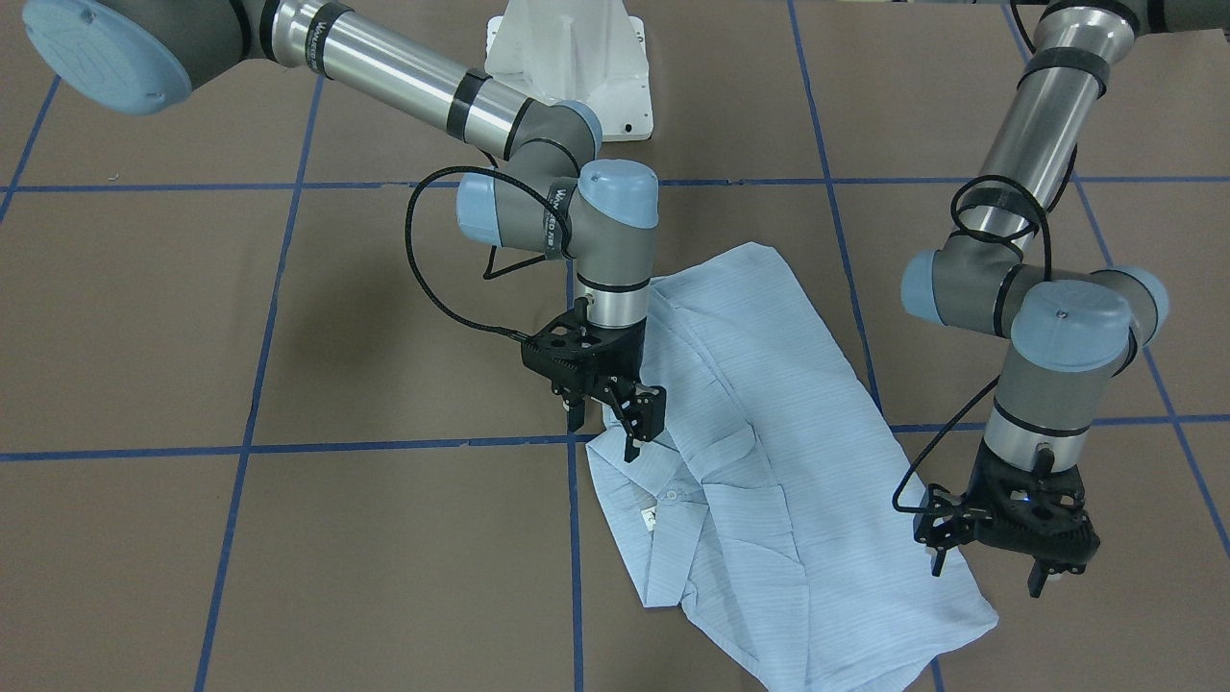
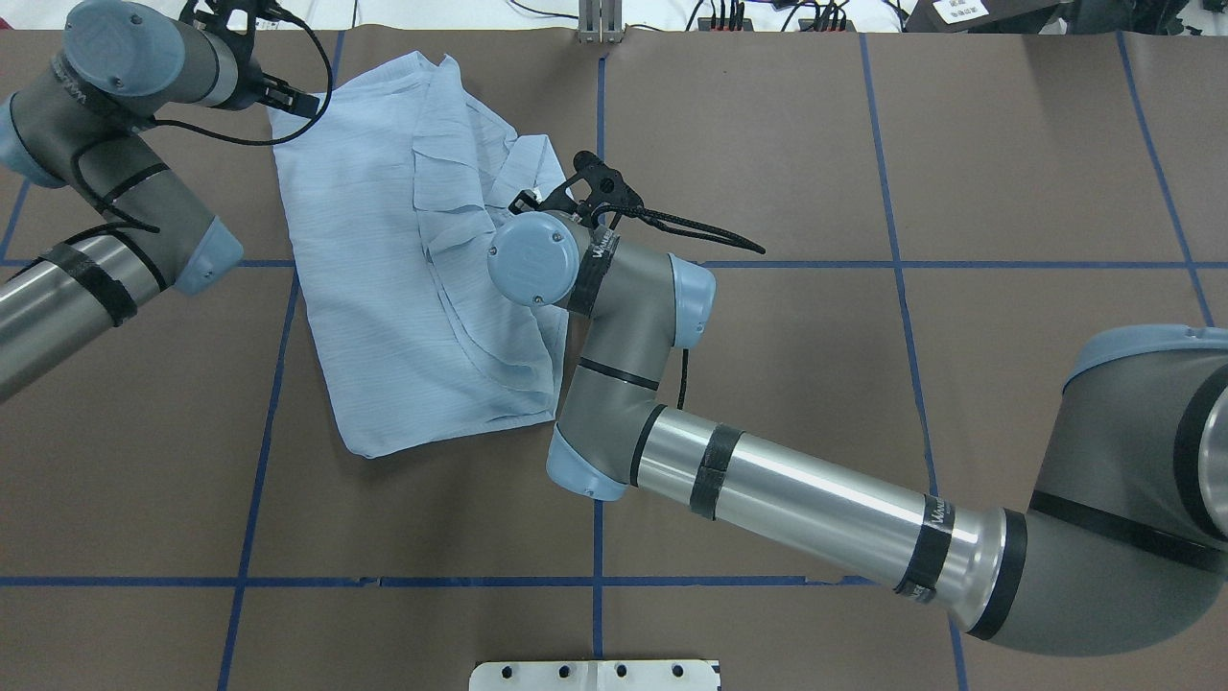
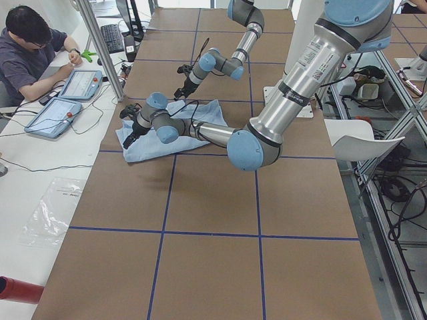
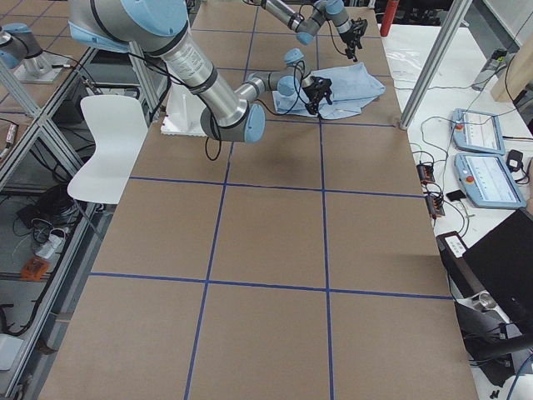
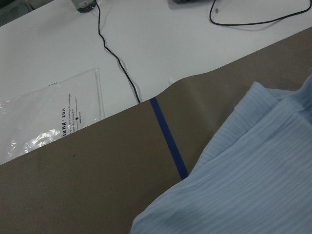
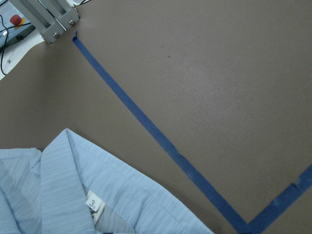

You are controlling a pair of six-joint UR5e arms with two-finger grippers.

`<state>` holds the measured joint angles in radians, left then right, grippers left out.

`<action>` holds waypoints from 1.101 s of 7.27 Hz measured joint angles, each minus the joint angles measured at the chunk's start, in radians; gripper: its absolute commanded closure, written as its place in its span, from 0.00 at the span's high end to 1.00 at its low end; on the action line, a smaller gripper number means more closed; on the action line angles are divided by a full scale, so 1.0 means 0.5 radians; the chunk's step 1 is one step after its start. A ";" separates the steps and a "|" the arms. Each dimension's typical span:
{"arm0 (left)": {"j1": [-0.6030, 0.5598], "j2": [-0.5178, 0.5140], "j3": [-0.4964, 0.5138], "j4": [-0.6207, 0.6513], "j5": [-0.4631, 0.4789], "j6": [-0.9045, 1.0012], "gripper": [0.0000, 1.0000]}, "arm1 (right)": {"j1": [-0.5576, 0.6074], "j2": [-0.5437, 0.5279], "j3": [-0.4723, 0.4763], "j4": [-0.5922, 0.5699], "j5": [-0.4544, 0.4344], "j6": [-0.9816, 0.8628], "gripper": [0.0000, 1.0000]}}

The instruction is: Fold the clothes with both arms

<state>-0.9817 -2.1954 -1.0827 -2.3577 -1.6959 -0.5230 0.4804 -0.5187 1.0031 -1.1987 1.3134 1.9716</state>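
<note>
The light blue striped shirt [image 1: 769,461] lies partly folded on the brown table, collar and white neck label [image 1: 651,519] facing up. It also shows in the overhead view [image 2: 384,288]. My right gripper [image 1: 603,437] is open and empty, just above the shirt's edge beside the collar. Its wrist view shows the collar and label [image 6: 92,204] at the bottom left. My left gripper [image 1: 988,575] is open and empty, hovering over the shirt's opposite edge near a corner. Its wrist view shows that shirt edge [image 5: 243,175] on the table.
The white pedestal base [image 1: 567,58] stands at the robot's side. Blue tape lines [image 1: 577,538] grid the table. Past the far table edge are a white surface with a plastic bag [image 5: 48,122], cables, an aluminium post [image 6: 48,19] and a seated operator [image 3: 33,53].
</note>
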 measured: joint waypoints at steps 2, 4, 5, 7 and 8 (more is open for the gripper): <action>0.000 0.008 -0.013 0.000 0.000 -0.002 1.00 | -0.006 0.017 -0.049 0.026 -0.018 0.002 0.57; 0.000 0.015 -0.022 0.000 0.001 -0.003 1.00 | -0.014 0.023 -0.071 0.029 -0.034 0.002 0.12; 0.000 0.026 -0.038 0.000 0.001 -0.001 1.00 | -0.015 0.027 -0.075 0.029 -0.035 0.001 0.00; 0.000 0.046 -0.068 0.000 -0.001 -0.001 1.00 | -0.018 0.027 -0.068 0.024 -0.033 -0.013 0.00; 0.000 0.050 -0.081 0.000 -0.001 -0.002 1.00 | -0.021 0.010 -0.029 0.010 -0.030 -0.032 0.00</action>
<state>-0.9815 -2.1704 -1.1230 -2.3577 -1.6965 -0.5241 0.4698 -0.5137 0.9888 -1.1937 1.2981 1.9556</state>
